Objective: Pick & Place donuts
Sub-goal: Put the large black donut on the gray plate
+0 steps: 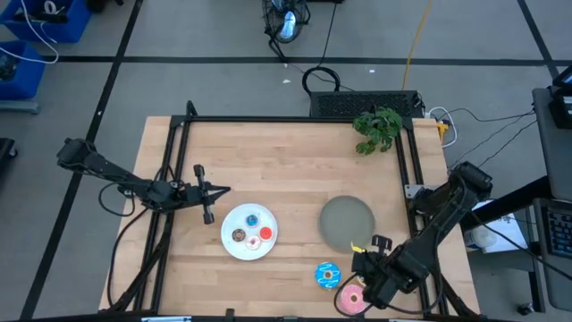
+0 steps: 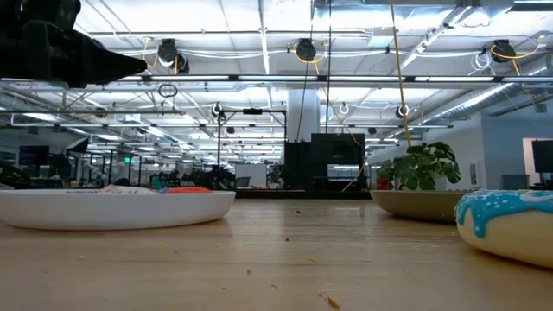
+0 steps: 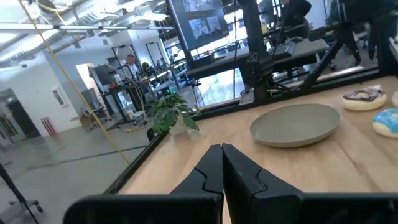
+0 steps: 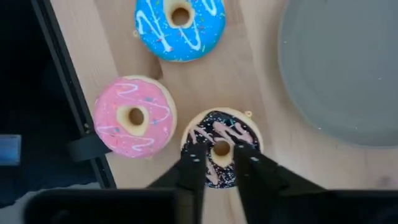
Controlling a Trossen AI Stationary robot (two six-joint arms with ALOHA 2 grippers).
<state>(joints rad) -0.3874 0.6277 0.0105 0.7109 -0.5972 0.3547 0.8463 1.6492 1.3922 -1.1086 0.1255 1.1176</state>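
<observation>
Right end effector (image 1: 368,279) hangs low over the table's (image 1: 295,161) near right corner in the high view, covering the spot just beside the large blue donut (image 1: 327,275) and the pink donut (image 1: 350,301). The grey plate (image 1: 347,222) lies near them, farther in. Left end effector (image 1: 219,190) sits over the left side, beside the white plate (image 1: 228,240), which carries four tiny donuts (image 1: 253,219). A small plant (image 1: 377,128) stands at the far edge.

From table height, the white plate fills the left, the grey plate and the plant stand farther back on the right, and the large blue donut looms at the right edge.

Through the left wrist camera, that arm's fingers (image 3: 211,165) are pressed together with nothing between them, pointing toward the grey plate.

Through the right wrist camera, the two fingers (image 4: 189,165) stand slightly apart directly above the speckled chocolate donut (image 4: 217,134), which lies flat on the table beside the pink one, not gripped.
</observation>
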